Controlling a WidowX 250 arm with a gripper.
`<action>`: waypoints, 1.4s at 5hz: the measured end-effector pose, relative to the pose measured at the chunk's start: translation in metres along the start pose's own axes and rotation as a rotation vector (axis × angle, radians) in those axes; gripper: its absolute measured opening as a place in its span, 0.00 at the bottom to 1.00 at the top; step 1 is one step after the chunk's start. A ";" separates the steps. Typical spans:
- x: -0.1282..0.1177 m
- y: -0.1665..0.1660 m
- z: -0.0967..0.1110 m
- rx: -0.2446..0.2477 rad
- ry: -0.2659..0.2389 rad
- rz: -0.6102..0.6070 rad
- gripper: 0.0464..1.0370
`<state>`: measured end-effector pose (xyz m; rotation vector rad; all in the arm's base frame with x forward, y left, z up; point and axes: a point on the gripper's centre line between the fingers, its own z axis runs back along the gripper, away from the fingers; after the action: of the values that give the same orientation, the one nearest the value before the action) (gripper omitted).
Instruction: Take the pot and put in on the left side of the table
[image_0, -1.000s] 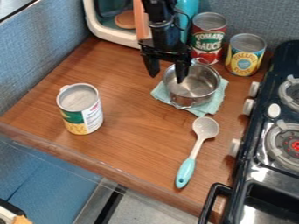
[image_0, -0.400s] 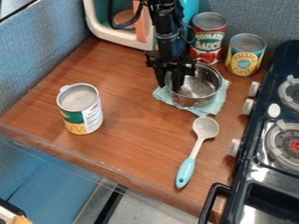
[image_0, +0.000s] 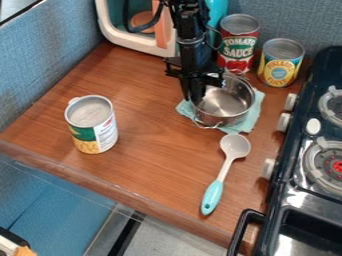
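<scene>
My black gripper (image_0: 194, 98) hangs at the left rim of the small metal pot (image_0: 228, 103), its two fingers closed together on the pot's wall. The pot is upright, tipped slightly, over a light teal cloth (image_0: 251, 119) on the right side of the wooden table (image_0: 143, 120). Its wire handle shows at the front, beside the cloth's edge.
An opened can (image_0: 91, 125) stands on the left part of the table. A spoon with a teal handle (image_0: 212, 197) lies in front of the pot. Behind are a tomato sauce can (image_0: 238, 42) and a pineapple can (image_0: 280, 62); the stove (image_0: 300, 172) borders the right.
The gripper has come down to the pot's left rim and its fingers have drawn together on it. The pot has shifted and turned slightly on the cloth.
</scene>
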<state>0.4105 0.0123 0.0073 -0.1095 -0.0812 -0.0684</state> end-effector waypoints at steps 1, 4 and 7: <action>-0.003 -0.003 0.000 0.020 0.026 0.002 0.27; 0.007 -0.012 0.019 0.081 -0.022 -0.043 0.97; 0.007 -0.016 0.017 0.067 -0.012 -0.034 0.90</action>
<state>0.4147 -0.0024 0.0265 -0.0411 -0.0969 -0.0988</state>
